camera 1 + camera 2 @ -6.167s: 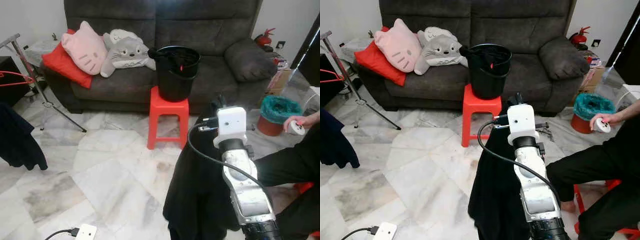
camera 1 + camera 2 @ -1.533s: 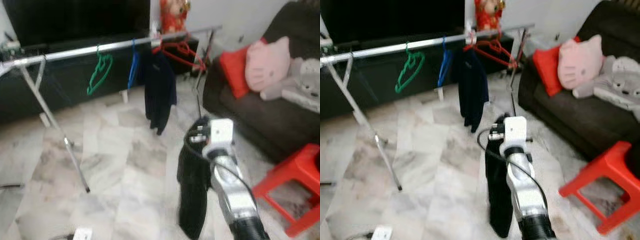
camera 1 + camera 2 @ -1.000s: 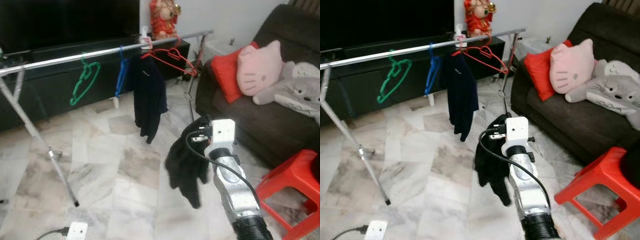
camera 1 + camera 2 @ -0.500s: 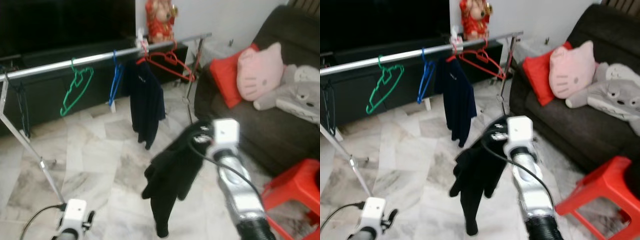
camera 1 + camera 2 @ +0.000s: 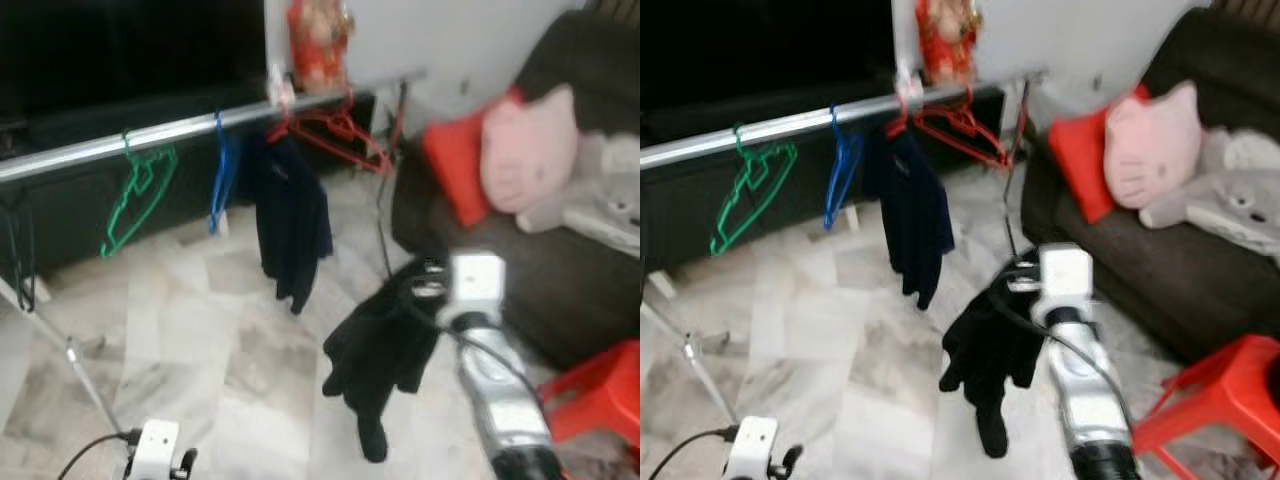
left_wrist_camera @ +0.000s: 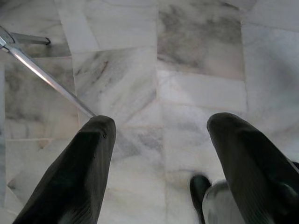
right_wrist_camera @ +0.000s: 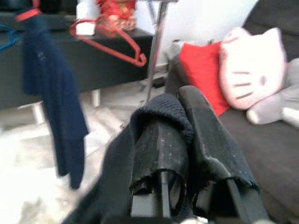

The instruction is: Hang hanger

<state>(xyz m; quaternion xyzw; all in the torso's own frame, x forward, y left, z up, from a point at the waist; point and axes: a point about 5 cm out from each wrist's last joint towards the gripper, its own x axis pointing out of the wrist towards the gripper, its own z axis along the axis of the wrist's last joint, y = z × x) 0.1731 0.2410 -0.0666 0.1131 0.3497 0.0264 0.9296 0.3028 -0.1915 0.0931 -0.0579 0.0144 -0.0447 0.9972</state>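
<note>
Black garment (image 7: 154, 140) hides the hanger; eye views blurred.

A rail (image 5: 150, 137) is crossing the upper left of the head view, carrying a green hanger (image 5: 135, 190), a blue hanger (image 5: 222, 170), a navy garment (image 5: 292, 220) and a red hanger (image 5: 340, 135). Bare rail is showing between green and blue. A sofa (image 5: 560, 270) is closing off the right; marble floor (image 5: 200, 340) is lying open at lower left.

Right hand (image 7: 187, 140) raised forward, clamped; left hand (image 6: 159, 154) also raised, fingers apart
</note>
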